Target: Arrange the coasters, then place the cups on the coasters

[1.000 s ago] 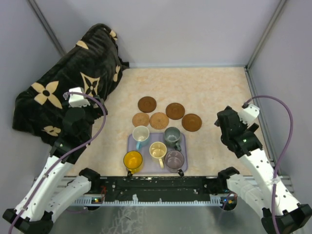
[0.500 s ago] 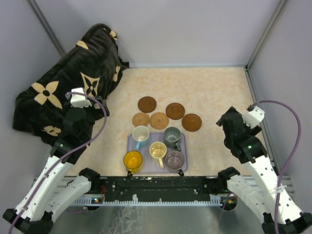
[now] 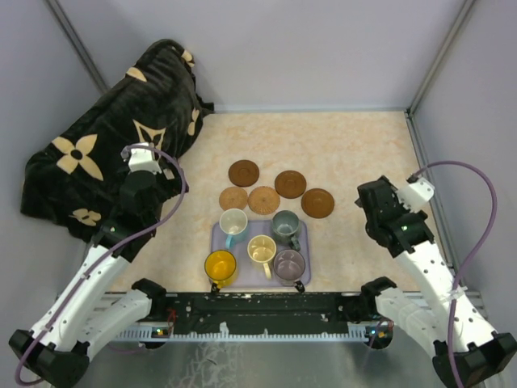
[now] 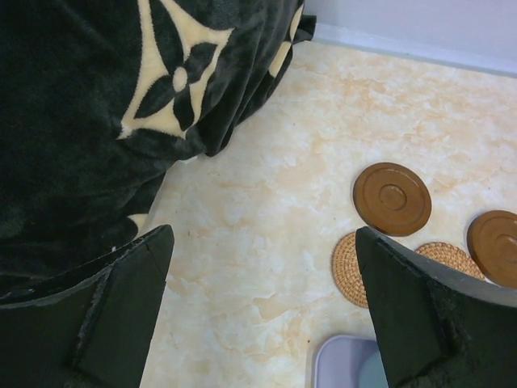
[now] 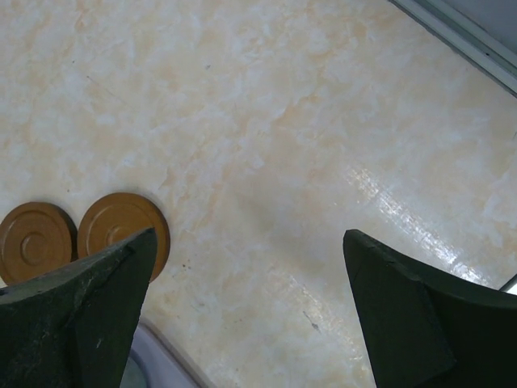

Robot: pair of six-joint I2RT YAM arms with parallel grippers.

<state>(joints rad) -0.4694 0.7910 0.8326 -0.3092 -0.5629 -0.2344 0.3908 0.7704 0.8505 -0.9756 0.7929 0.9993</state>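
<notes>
Five coasters lie in a cluster mid-table: dark brown ones (image 3: 244, 172) (image 3: 290, 183) (image 3: 317, 203) and tan woven ones (image 3: 233, 198) (image 3: 264, 200). Just in front, five cups stand on a lavender tray (image 3: 257, 228): white-blue (image 3: 233, 221), grey-green (image 3: 285, 225), cream (image 3: 261, 249), mauve (image 3: 289, 263), yellow (image 3: 220, 265). My left gripper (image 3: 166, 184) (image 4: 262, 234) hovers open left of the coasters, over bare table by the blanket. Open too, my right gripper (image 3: 368, 206) (image 5: 249, 235) hangs right of the coasters, holding nothing.
A black blanket with cream flower shapes (image 3: 113, 137) (image 4: 97, 97) is heaped over the back left corner. Grey walls close in the table at the back and on both sides. The tray corner (image 4: 343, 364) shows under the left gripper's right finger.
The left arm has moved a little right and forward toward the coasters. The right arm has shifted slightly and come back. Both grippers stay open; cups and coasters have not moved.
</notes>
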